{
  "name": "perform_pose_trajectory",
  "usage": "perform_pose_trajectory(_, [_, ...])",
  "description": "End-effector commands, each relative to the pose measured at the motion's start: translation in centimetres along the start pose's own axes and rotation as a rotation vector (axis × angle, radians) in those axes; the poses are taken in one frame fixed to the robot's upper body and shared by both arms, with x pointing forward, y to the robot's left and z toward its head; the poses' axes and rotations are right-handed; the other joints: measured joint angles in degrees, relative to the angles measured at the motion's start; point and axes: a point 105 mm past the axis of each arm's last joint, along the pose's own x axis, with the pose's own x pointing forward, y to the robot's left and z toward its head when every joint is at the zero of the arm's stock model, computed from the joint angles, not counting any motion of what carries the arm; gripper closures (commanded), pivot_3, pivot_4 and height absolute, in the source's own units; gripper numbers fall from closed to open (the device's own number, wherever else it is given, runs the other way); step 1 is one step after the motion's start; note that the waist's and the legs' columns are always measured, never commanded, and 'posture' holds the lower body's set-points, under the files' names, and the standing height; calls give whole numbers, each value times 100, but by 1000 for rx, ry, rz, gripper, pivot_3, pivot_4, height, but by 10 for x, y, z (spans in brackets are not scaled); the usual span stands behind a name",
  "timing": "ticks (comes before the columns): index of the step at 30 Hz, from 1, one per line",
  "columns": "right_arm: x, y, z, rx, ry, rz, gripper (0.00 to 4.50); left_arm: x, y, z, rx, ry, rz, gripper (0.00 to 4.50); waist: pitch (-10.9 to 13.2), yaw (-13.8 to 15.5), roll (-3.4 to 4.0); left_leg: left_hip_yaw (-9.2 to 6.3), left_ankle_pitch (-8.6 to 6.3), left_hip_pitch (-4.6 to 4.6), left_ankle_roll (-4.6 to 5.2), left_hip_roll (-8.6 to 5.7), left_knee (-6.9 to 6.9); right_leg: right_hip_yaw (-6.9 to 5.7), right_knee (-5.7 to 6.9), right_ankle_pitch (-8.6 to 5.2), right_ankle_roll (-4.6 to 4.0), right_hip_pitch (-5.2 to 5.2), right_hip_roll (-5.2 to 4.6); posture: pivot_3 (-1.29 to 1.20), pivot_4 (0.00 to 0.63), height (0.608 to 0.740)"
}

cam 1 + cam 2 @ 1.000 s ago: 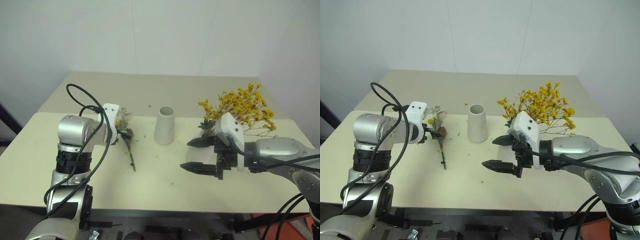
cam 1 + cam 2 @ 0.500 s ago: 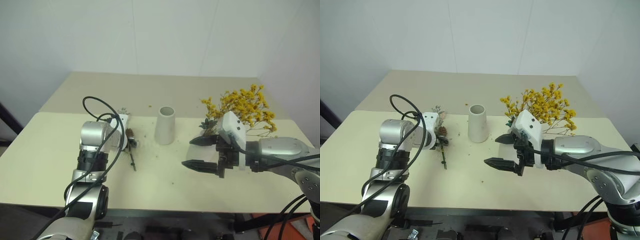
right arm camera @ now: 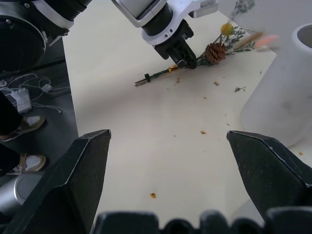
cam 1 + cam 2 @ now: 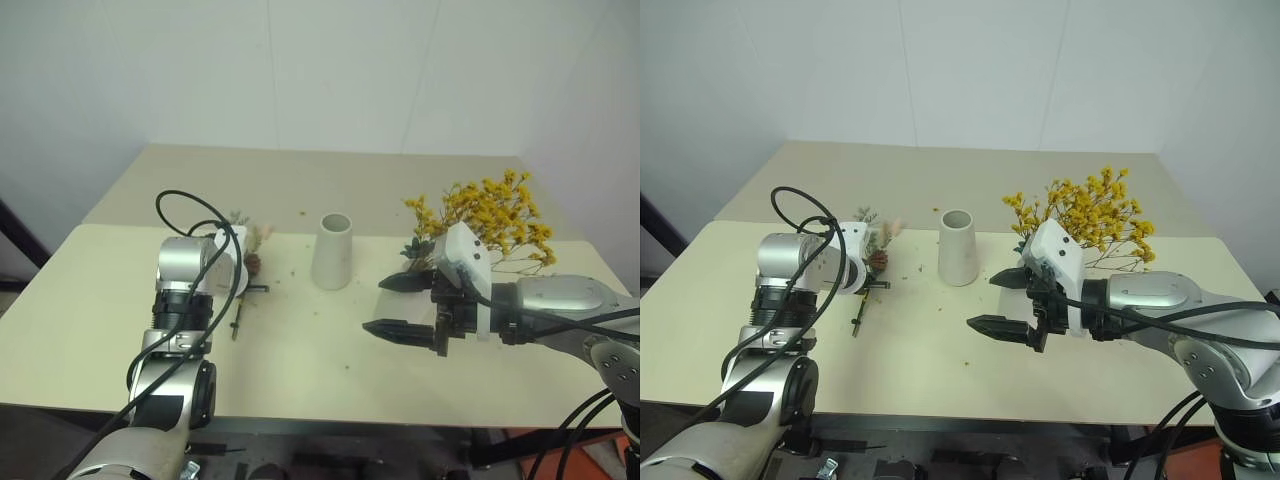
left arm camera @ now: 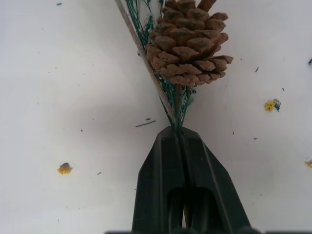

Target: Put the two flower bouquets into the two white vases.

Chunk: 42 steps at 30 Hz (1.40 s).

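- Step in hand: pickup of the sparse sprig (image 5: 183,46). It lies on the tabletop (image 4: 940,350) left of the middle, pinecone (image 3: 215,51) toward the far side.
- Left gripper (image 5: 178,134): fingers clamped on the sprig's stems just below the pinecone.
- Right gripper (image 4: 1006,302): fingers wide apart, empty, hovering over the tabletop's right half.
- Yellow bouquet (image 4: 1090,215): stands near the right far corner, its vase hidden behind the right gripper.
- Tall vase (image 4: 957,247): empty, mid-table, well apart from the sprig.
- Next move, as judged: lift, turn stems downward, align them over the tall vase's mouth.
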Motion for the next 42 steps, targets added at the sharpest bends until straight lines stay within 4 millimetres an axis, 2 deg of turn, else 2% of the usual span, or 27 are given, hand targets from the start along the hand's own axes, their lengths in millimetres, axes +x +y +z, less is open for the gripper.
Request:
perform_pose_trajectory(1, [-3,1,7,-32,-25,-20,0,1,5,4,-14,-29,24,4467,0,-2,0,0,0,1,0,0,0,0,1,0,0,0,0,0,150,740])
perform_pose_trajectory(4, [-3,1,6,-29,-29,-24,0,-9,9,24,-13,-185,43,4467,0,-6,-1,0,1,-3,-1,1,0,0,1,1,0,-3,0,0,150,740])
perform_pose_trajectory(9, [-3,3,6,-31,-46,-43,0,-43,18,61,-57,-458,23,4467,1,-13,-2,-1,0,-30,-2,4,0,0,-7,2,-1,-26,-1,0,150,740])
perform_pose_trajectory(12, [-1,4,6,-26,-69,-60,0,-65,21,75,-63,-588,-59,4467,1,-17,-2,-1,-2,-31,-6,5,0,0,-10,3,-2,-26,-2,0,150,740])
perform_pose_trajectory(15, [3,6,8,-14,-115,-84,0,-98,20,102,-38,-982,-176,4467,0,-11,-1,0,-3,-26,-8,5,-1,0,-13,3,-2,-21,-4,0,150,740])
perform_pose_trajectory(16, [4,6,9,-10,-128,-91,0,-105,20,105,-14,-1066,-191,4467,0,-4,0,4,-6,-21,-12,10,-1,1,-12,3,-2,-18,-4,0,150,740])
perform_pose_trajectory(19, [8,7,14,-7,-172,-120,0,-104,20,119,-69,-1094,-253,4467,0,29,-1,4,-3,-21,-15,10,0,0,-12,7,-7,-17,-3,0,150,740])
perform_pose_trajectory(20, [9,7,15,-7,-181,-127,0,-104,20,123,-119,-1105,-307,4467,0,42,-1,1,-2,-23,-15,7,3,-4,-12,7,-6,-15,-2,0,150,740])
perform_pose_trajectory(24, [9,15,21,-63,-266,-181,0,-132,6,136,-222,-1320,-773,4467,0,40,-1,0,-2,-32,-15,6,10,-13,-22,7,0,-11,-2,0,150,740])
perform_pose_trajectory(27, [10,18,19,-89,-286,-220,0,-144,-1,139,-227,-1396,-996,4467,0,1,-1,-1,-3,-40,-14,5,10,-18,-23,7,0,-15,-2,0,150,740])
perform_pose_trajectory(29, [11,19,17,-100,-289,-242,0,-147,-3,142,-237,-1421,-1086,4467,0,-12,-1,-2,-3,-43,-14,3,11,-21,-24,7,1,-15,-2,0,150,740])
perform_pose_trajectory(34, [15,25,10,-114,-297,-292,0,-146,-25,143,-110,-1366,-1317,4467,0,-37,-1,-6,-2,-36,-13,3,14,-24,-21,5,2,-10,4,0,150,740])
perform_pose_trajectory(42, [22,29,7,-91,-328,-328,0,-133,-58,139,62,-1272,-1371,4467,0,-65,-1,-8,-2,-37,-12,4,14,-23,-22,5,2,-10,5,0,150,740])
